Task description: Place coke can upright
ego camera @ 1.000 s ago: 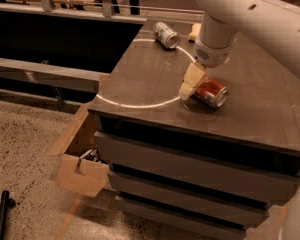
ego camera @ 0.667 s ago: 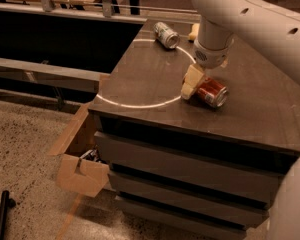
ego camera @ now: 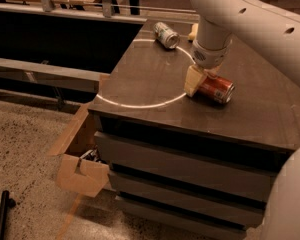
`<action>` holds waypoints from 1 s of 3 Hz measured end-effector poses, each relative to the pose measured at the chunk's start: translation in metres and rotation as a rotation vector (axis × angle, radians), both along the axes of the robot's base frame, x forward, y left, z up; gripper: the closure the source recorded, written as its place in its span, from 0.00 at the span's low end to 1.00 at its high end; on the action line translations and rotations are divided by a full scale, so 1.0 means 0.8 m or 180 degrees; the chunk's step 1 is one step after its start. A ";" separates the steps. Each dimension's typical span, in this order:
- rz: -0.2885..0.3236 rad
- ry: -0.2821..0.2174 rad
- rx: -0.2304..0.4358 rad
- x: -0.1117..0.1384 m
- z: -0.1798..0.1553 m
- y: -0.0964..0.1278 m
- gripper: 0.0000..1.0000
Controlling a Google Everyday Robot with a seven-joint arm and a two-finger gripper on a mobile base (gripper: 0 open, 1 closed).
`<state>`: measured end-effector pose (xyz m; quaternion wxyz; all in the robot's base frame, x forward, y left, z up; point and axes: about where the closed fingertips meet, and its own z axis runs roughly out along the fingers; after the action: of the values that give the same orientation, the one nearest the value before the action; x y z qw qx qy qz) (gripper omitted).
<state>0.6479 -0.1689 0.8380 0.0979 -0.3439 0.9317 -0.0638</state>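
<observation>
The coke can (ego camera: 218, 88) is red with silver ends and lies on its side on the dark countertop (ego camera: 150, 79), right of the middle. My gripper (ego camera: 199, 80) comes down from above and sits at the can's left end, touching or almost touching it. The white arm (ego camera: 250, 19) reaches in from the upper right and hides part of the can's far side.
A silver-grey can with green marks (ego camera: 167, 35) lies on its side at the back of the countertop, next to a yellowish object (ego camera: 193, 32). A white arc is painted on the top. An open cardboard box (ego camera: 82, 171) stands on the floor at the cabinet's left front.
The gripper stays at the can's left end. The upper arm has shifted a little. The coke can still lies on its side in about the same place.
</observation>
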 end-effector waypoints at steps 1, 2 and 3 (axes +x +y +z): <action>0.0001 -0.0001 0.0001 0.000 0.002 0.000 0.84; 0.0257 -0.0137 0.0253 -0.003 0.022 0.025 1.00; 0.0850 -0.0494 0.0948 -0.007 0.068 0.079 1.00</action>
<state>0.6424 -0.1056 0.8927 0.2266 -0.4401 0.8667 0.0618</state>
